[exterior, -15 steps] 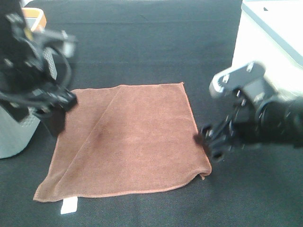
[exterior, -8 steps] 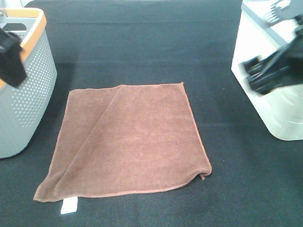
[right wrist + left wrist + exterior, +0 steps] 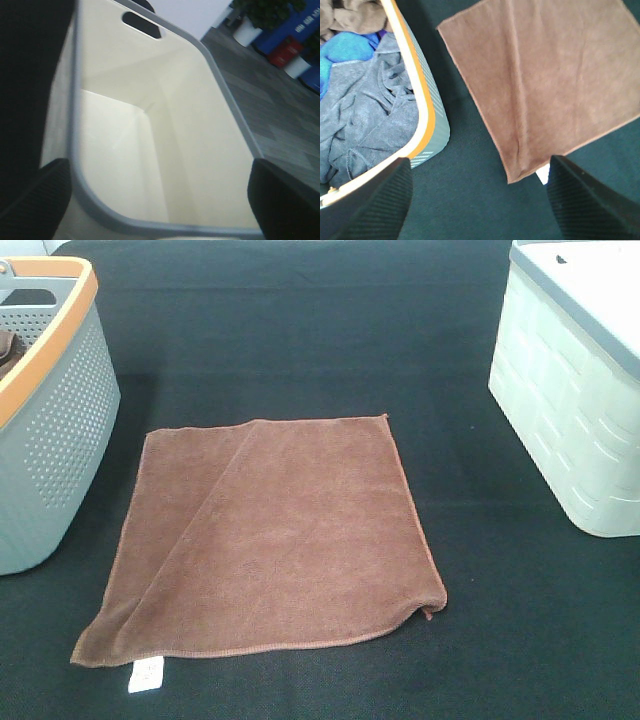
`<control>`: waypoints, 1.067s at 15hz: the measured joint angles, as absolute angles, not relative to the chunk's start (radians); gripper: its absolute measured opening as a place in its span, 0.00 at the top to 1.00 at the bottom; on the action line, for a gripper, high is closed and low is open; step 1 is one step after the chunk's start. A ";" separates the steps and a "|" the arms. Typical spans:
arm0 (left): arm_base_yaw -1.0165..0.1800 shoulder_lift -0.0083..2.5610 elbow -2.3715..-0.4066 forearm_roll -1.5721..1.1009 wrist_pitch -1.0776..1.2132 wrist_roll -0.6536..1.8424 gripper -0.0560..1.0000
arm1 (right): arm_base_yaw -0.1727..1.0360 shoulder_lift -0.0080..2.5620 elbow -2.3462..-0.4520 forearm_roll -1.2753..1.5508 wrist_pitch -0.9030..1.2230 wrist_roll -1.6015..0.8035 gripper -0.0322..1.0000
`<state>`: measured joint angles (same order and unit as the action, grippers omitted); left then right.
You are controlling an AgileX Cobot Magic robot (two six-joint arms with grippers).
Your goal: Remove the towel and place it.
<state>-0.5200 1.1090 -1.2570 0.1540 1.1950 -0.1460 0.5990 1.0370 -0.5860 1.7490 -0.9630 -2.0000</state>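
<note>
Towel (image 3: 270, 540) lay flat on the black cloth-covered worktop (image 3: 330, 330), spread out roughly square, one long diagonal crease running across it, one near corner slightly curled. Small white tag (image 3: 146, 675) stuck out at the near left corner. Nothing touched the towel.

Grey perforated basket with orange rim (image 3: 50, 440) stood on the worktop to the left of the towel, just beside its left edge; the left wrist view showed it holding grey and blue cloths (image 3: 365, 110). Pale bin with grey rim (image 3: 570, 390) stood to the right, apart from the towel; its inside was bare cream plastic with a handle slot (image 3: 142, 25).

Neither arm appeared in the high view. Left gripper (image 3: 480, 200) hung over the worktop between basket and towel, fingers wide apart, holding nothing. Right gripper (image 3: 160, 200) hung over the bin's opening, fingers also spread wide, nothing between them.

Room past the bin: grey floor, potted plants (image 3: 260, 15), blue and red objects, blurred.
</note>
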 joint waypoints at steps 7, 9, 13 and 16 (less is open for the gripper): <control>-0.520 1.043 -1.256 0.168 1.209 -0.184 0.27 | 1.017 1.088 -0.616 1.745 -0.245 -1.877 0.15; -0.520 1.006 -1.255 0.170 1.212 -0.205 0.27 | 1.079 1.130 -0.616 1.745 -0.250 -1.843 0.15; -0.520 0.928 -1.255 0.180 1.212 -0.231 0.27 | 1.081 1.134 -0.646 1.746 -0.410 -1.900 0.15; -0.520 0.849 -1.253 0.190 1.213 -0.236 0.27 | 1.081 1.134 -0.816 1.746 -0.768 -1.929 0.17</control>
<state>-0.5200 0.8490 -1.2530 0.1900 1.2130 -0.2360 1.0810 1.1340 -0.8160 1.7460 -0.7680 -1.9290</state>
